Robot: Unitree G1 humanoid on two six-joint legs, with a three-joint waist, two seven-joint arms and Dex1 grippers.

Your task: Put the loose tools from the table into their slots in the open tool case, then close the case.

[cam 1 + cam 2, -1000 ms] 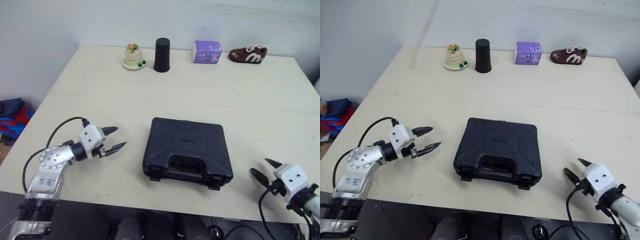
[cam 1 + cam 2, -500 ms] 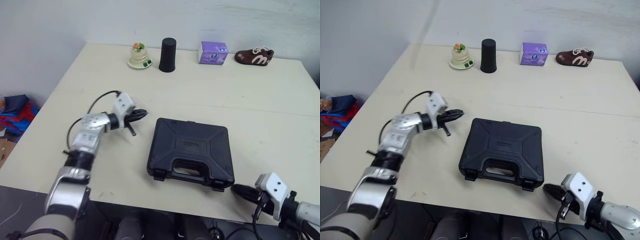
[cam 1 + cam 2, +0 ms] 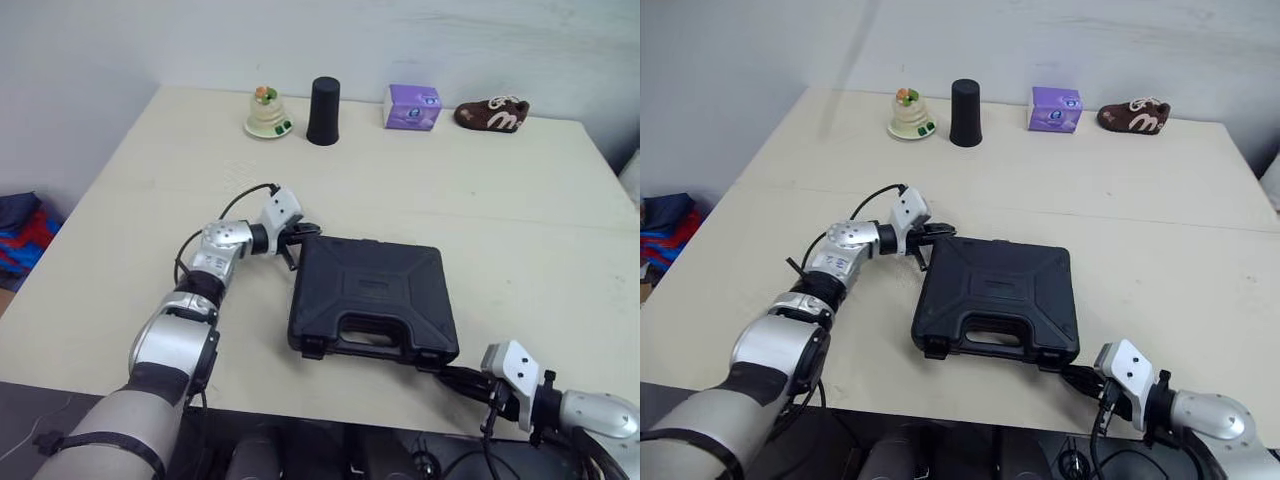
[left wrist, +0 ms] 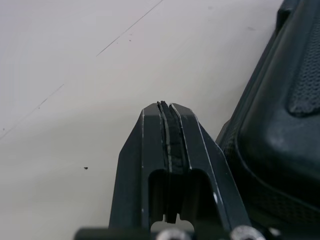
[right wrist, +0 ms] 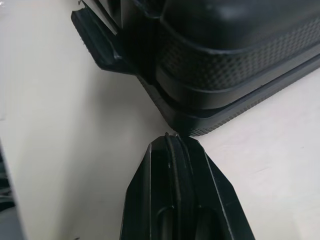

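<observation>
black tool case (image 3: 375, 298), lid shut, flat on table

Pale wall (image 3: 90, 40), cream table (image 3: 500, 200), coloured cloth (image 3: 20, 230) on floor

Silver arms (image 3: 222, 243), white wrist housings (image 3: 283, 208), black cables (image 3: 236, 200)

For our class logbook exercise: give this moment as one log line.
case closed | left gripper shut, at its far-left corner | right gripper shut, at its near-right corner
</observation>
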